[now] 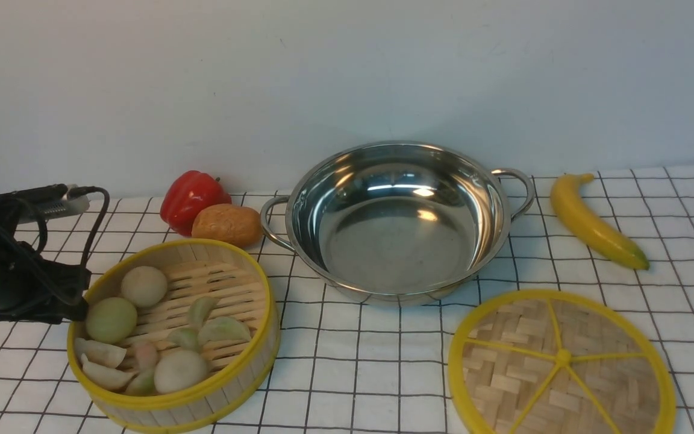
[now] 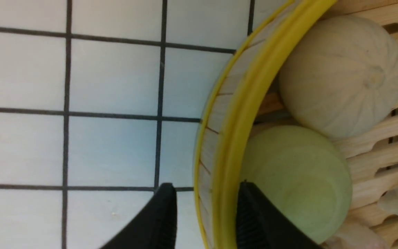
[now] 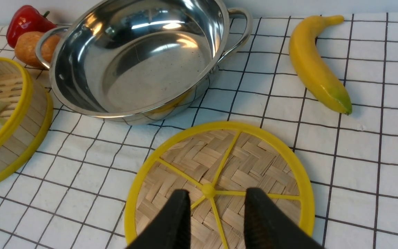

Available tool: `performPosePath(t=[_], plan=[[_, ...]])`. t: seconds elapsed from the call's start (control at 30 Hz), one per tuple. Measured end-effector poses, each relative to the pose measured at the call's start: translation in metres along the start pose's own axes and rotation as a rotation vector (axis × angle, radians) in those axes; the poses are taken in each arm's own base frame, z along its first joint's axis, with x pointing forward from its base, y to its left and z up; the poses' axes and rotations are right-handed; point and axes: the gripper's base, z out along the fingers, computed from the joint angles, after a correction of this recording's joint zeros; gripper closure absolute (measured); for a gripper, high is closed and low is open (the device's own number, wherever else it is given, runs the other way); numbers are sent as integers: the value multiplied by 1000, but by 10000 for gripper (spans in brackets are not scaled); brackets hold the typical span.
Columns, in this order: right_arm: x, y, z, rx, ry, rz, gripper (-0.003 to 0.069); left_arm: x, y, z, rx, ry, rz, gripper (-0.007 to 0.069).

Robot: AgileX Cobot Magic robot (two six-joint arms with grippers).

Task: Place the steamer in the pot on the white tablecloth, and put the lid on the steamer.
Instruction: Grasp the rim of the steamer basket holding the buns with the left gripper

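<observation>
The steamer (image 1: 226, 395), a bamboo basket with yellow rims, stands at the front left of the white tablecloth (image 1: 353, 361) with pale buns and dumplings inside. My left gripper (image 1: 82, 301) is open at its left side. In the left wrist view this gripper (image 2: 206, 185) straddles the steamer's rim (image 2: 240, 114), one finger outside the wall and one inside against a green bun (image 2: 299, 173). The empty steel pot (image 1: 401, 241) stands behind the middle. The woven lid (image 1: 561, 361) lies flat at the front right. My right gripper (image 3: 216, 192) hovers open in front of the lid.
A red pepper (image 1: 193, 193) and a brown potato-like piece (image 1: 226, 224) lie behind the steamer, close to the pot's left handle. A banana (image 1: 594, 223) lies to the right of the pot. A pale wall runs behind the table.
</observation>
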Motion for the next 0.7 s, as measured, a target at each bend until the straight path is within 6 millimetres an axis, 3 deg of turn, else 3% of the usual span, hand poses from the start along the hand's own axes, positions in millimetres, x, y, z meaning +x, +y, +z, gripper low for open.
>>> performPosePath(t=[0.27,0.47,0.7], plan=[[0,0,0,0,1,0,419,0,-3,20,7,40,13,396],[0,0,0,0,1,0,419,-1,-2,21,5,37,12,398],[0,0,0,0,1,0,419,-1,-3,22,10,40,-19,547]])
